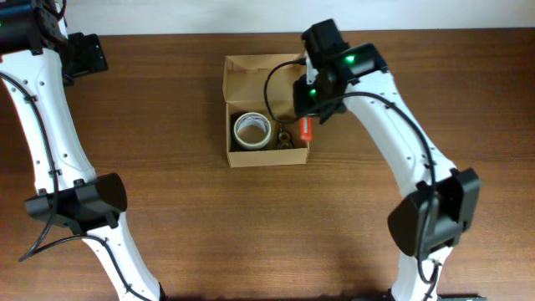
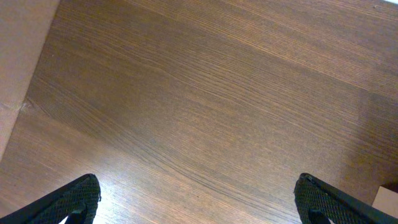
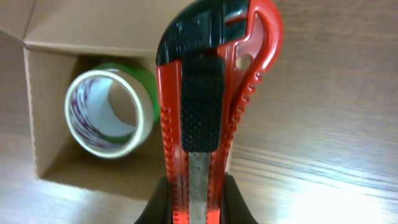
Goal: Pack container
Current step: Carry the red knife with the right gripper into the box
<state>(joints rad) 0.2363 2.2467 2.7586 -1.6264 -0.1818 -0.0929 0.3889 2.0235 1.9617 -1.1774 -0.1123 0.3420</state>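
Observation:
The container (image 1: 227,125) is an open tan cardboard box in the middle of the table, its flap lid (image 1: 255,73) folded back. A whitish tape roll (image 1: 252,130) lies inside it on the left. My right gripper (image 1: 308,115) is shut on a red and black utility knife (image 1: 306,128), held over the box's right edge. In the right wrist view the knife (image 3: 202,93) stands up between the fingers of my gripper (image 3: 198,199), with the tape roll (image 3: 112,115) and box wall (image 3: 46,112) behind it. My left gripper (image 1: 88,54) is open at the far left.
A small dark object (image 1: 284,138) lies in the box to the right of the tape roll. In the left wrist view the wide-apart fingers (image 2: 74,199) hang over bare wood. A pale strip (image 2: 18,56) runs along the left edge of that view.

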